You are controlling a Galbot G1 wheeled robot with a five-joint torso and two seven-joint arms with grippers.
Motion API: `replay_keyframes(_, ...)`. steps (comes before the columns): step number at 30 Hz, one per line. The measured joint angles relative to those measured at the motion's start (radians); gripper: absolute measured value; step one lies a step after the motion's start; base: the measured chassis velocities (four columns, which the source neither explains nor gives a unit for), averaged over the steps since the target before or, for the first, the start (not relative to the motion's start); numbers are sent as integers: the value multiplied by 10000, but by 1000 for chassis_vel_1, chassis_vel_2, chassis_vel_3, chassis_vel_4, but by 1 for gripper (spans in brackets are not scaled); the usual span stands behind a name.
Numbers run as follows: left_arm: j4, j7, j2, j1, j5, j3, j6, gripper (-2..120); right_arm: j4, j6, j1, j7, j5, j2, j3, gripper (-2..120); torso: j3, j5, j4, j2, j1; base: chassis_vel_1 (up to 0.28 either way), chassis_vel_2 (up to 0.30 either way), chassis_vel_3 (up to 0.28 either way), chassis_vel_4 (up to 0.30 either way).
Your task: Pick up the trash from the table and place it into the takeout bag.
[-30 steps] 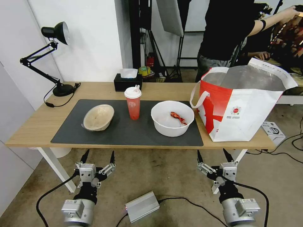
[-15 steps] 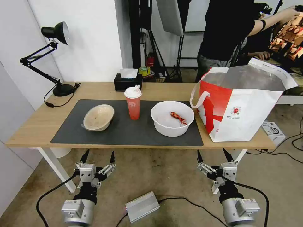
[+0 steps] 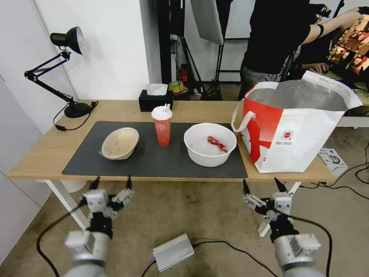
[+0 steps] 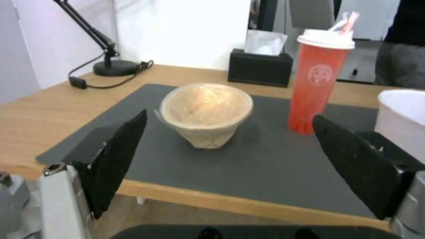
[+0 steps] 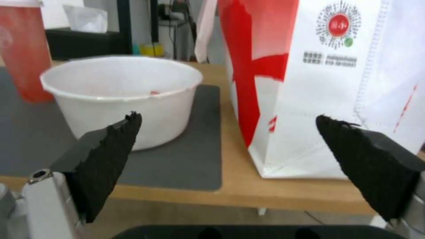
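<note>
Light-wood worktop [image 3: 46, 152]: long, on white legs, carrying a dark grey mat [image 3: 153, 161].
Pulp bowl [image 3: 120, 143]: beige, tilted, on the mat's left part; seen beyond the left gripper's fingers in the left wrist view [image 4: 206, 113].
Drink cup [image 3: 162, 125]: red with a white lid, upright on the mat between the two bowls.
White bowl [image 3: 210, 144]: large, round, on the mat's right part, just beside the bag; a red crumpled wrapper [image 3: 217, 143] lies inside it.
Takeout bag [image 3: 296, 130]: white and red, foil-lined, standing open at the worktop's right end, off the mat.
Tissue box [image 3: 155, 100]: black, at the worktop's far edge behind the cup.
Desk lamp [image 3: 63, 69]: black, at the far left corner.
Left gripper [image 3: 111, 184]: below the worktop's near edge, in front of the pulp bowl, fingers spread wide, holding nothing.
Right gripper [image 3: 264, 186]: below the near edge, in front of the gap between white bowl and bag, fingers spread wide, holding nothing.
</note>
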Motion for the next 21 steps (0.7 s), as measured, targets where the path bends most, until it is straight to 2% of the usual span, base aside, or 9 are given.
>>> replay_keyframes(3, -17, -8, -6, -1, -7, -7, 1, 100, 117, -375, 122, 48, 111, -110, 59, 100, 0, 1, -5, 0, 0, 0, 0, 0, 0)
replay_keyframes(7, -20, -7, -6, 28, 14, -8, -40, 100, 586, -1720, 621, 265, 523, -513, 308, 100, 0, 1, -4, -1, 0, 0, 0, 0, 0)
replay_keyframes(8, -20, -7, -6, 28, 14, -8, -40, 100, 586, -1720, 621, 265, 523, -513, 308, 100, 0, 1, -4, -1, 0, 0, 0, 0, 0)
replay_keyframes(13, -19, -2, 17, 94, 64, -14, -110, 100, 1082, -3037, 1066, 493, 964, -949, 529, 100, 0, -1, -2, -1, 0, 0, 0, 0, 0)
replay_keyframes(17, -13, 11, 66, 179, 101, -17, -185, 100, 1232, -3189, 1069, 541, 1144, -1118, 525, 100, 0, 1, -4, -1, 0, 0, 0, 0, 0)
replay_keyframes(21, 34, 171, 135, 312, 192, -48, -331, 100, 1238, -2748, 1036, 503, 1376, -1305, 432, 100, 0, 1, -3, 0, 0, 0, 0, 0, 0)
